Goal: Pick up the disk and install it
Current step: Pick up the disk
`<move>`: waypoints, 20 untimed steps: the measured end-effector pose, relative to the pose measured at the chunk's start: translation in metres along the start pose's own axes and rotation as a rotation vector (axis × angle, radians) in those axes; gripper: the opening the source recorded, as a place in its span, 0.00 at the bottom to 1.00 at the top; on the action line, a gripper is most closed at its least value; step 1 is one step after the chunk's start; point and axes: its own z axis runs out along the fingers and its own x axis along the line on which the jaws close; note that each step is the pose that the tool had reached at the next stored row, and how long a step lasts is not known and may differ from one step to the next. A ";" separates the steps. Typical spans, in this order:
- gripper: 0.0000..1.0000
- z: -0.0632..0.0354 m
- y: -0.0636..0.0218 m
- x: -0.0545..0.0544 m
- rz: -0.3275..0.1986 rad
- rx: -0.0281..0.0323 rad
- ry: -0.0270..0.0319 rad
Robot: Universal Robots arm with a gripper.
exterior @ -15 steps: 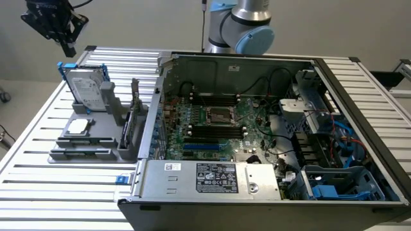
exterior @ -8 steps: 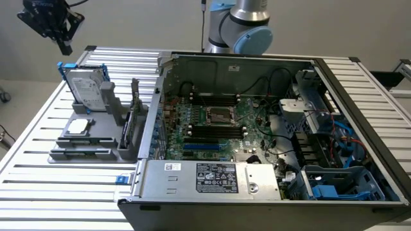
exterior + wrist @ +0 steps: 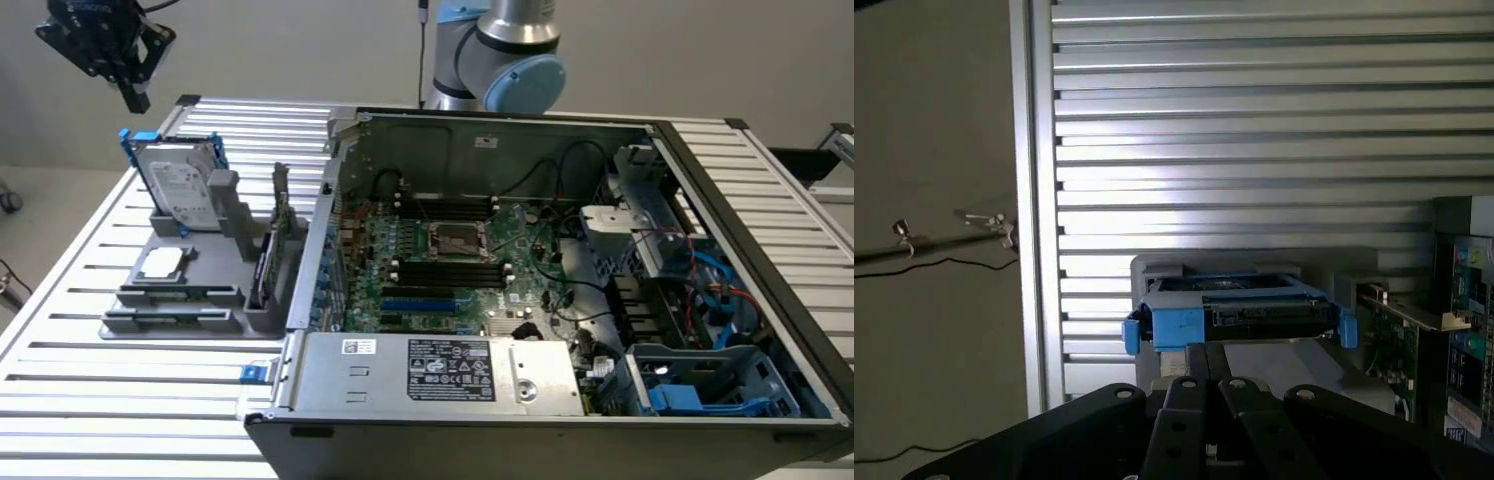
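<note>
The disk [image 3: 182,183] stands upright in a grey holder [image 3: 200,290] on the exterior view's left, a silver drive with a white label in a blue carrier. My gripper [image 3: 135,101] hangs in the air above it and a little toward the exterior view's left, well clear of it. In the wrist view the disk [image 3: 1234,312] shows edge-on, its blue carrier just beyond my gripper [image 3: 1210,372]. The black fingers [image 3: 1184,400] are pressed together with nothing between them, so the gripper is shut and empty.
An open computer case [image 3: 534,290] with its motherboard [image 3: 454,260] fills the exterior view's right. The holder also carries an upright card [image 3: 278,235] and a small square chip [image 3: 162,262]. Everything stands on a slatted aluminium table [image 3: 80,400]. A blue-lined bay [image 3: 701,385] sits in the case's near corner.
</note>
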 end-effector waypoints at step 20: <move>0.11 0.0000 0.0011 0.000 -0.098 0.0003 0.0024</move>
